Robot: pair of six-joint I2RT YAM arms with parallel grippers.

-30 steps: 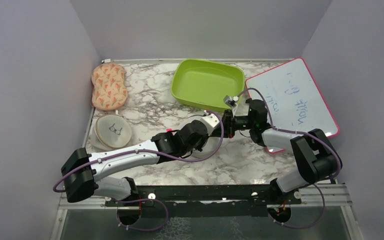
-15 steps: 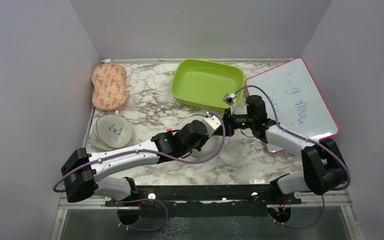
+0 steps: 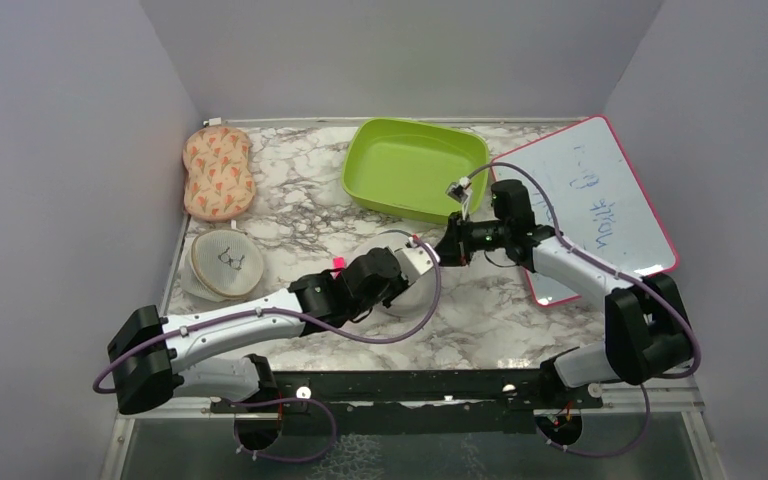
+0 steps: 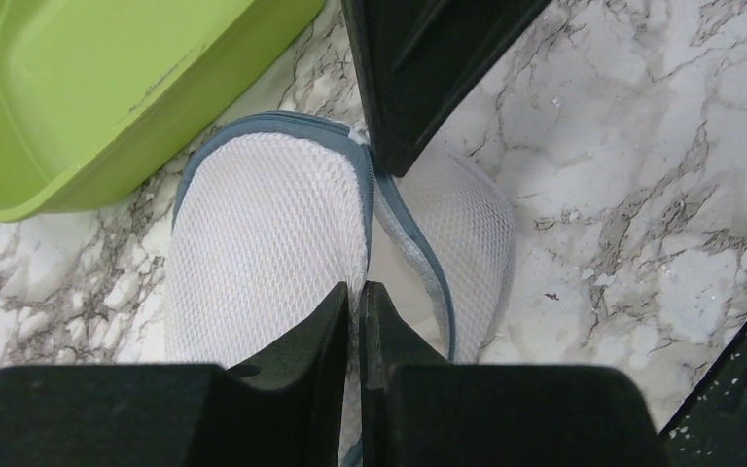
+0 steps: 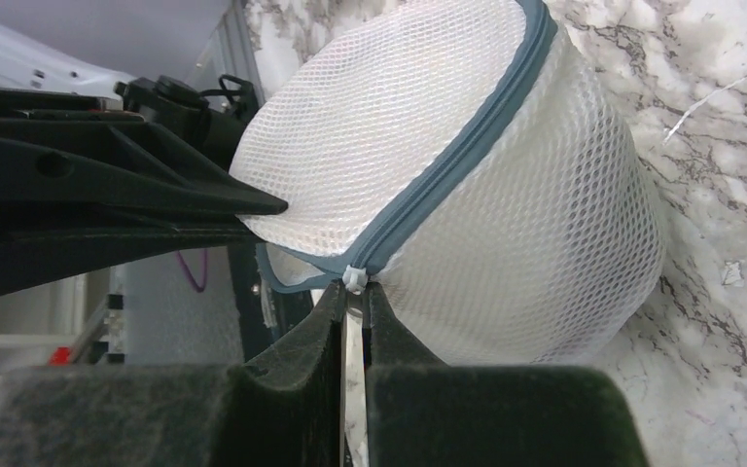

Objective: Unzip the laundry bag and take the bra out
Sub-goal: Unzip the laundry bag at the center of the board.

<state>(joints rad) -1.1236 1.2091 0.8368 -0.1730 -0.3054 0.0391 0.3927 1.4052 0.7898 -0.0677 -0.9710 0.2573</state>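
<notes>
1. While the laundry bag (image 4: 263, 224) sits mid-table, at six o'clock from the green tray (image 4: 107, 88), both grippers meet on it.
2. The left gripper (image 4: 360, 311) is pinched tight on the mesh by the blue zip rim.
3. The right gripper (image 5: 355, 302), at the bag's three o'clock, is clamped on the white zip pull (image 5: 353, 278).
4. Near the pull, the rim halves stand slightly apart.

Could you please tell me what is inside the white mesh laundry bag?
Through the mesh of the laundry bag only white shows; no bra can be made out. The zip is slightly parted by the right gripper, but contents are hidden.
</notes>
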